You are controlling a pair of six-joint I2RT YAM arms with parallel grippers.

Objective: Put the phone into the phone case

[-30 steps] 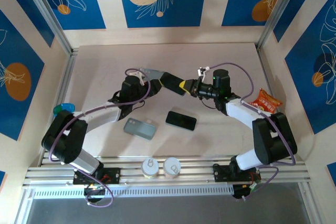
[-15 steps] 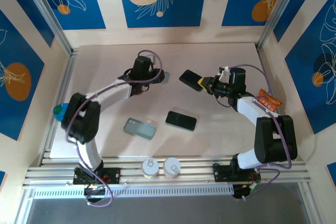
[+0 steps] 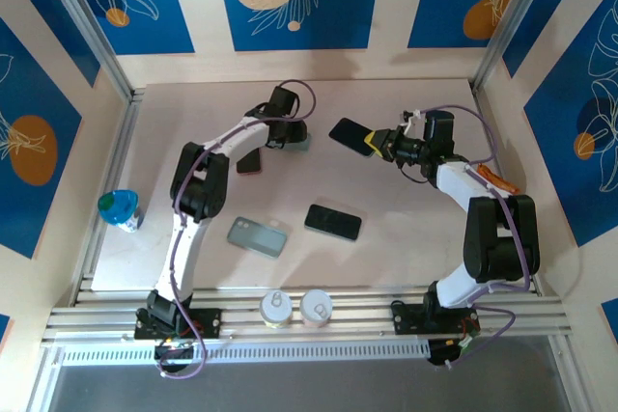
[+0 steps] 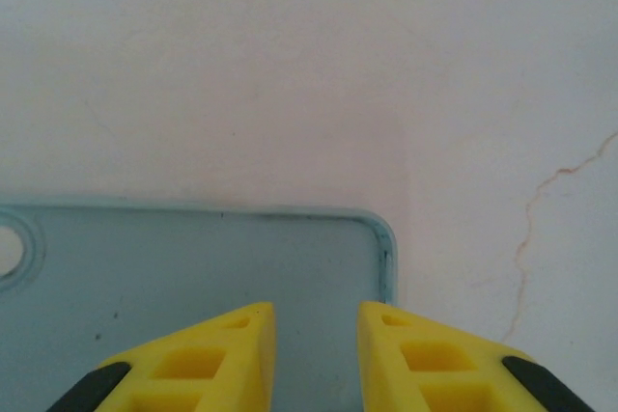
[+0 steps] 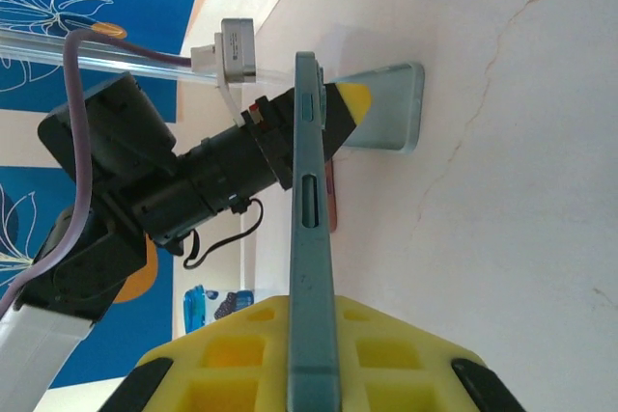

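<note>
Right of case [image 3: 301,145], well apart, phone [image 3: 343,132] sat clamped in right hand [image 3: 366,146]. Left hand [image 4: 316,315] narrow, tips over case on worktop [image 4: 290,65]. Step judged: lining up. Next move calls for phone brought over case, squared, pressed in.

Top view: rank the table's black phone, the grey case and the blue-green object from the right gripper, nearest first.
From the right gripper with its held phone:
1. black phone, table centre.
2. grey case, left of it.
3. blue-green object, far left edge.
</note>
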